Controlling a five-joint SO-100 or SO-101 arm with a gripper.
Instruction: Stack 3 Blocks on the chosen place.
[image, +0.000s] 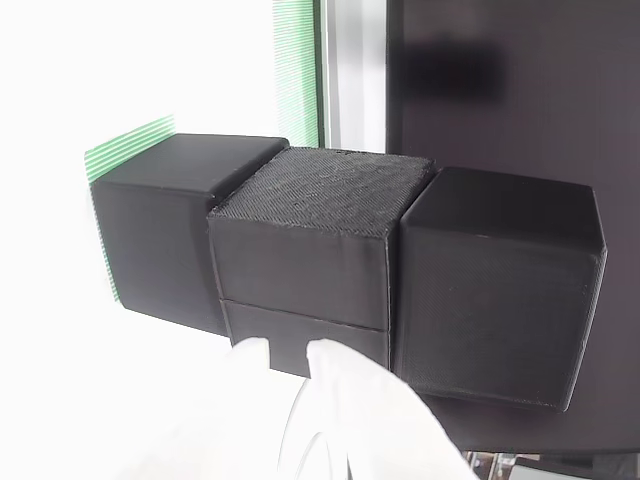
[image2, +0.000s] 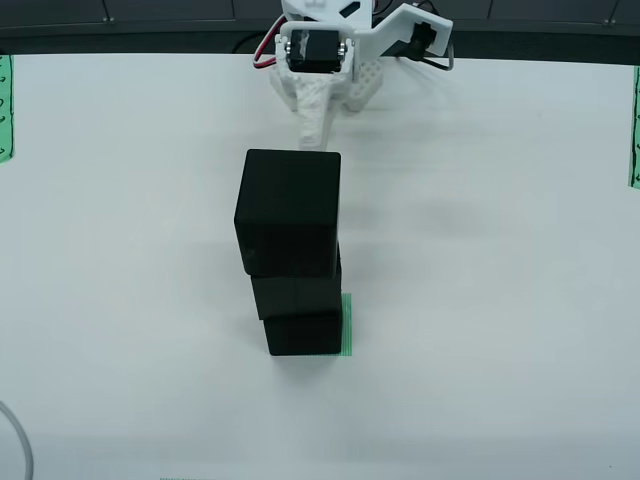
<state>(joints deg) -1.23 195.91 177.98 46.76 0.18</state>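
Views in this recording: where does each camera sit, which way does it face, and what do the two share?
View that rides on the gripper: just behind the white gripper, rolled sideways, facing the stack of blocks, which runs across the picture from the green striped patch.
View from above: fixed overhead, looking down on the white table; the arm enters from the top edge.
Shared: stack, patch, gripper.

White printed arm (image2: 335, 60), black servo (image2: 315, 50) with silver screws, red cable (image2: 263, 55).
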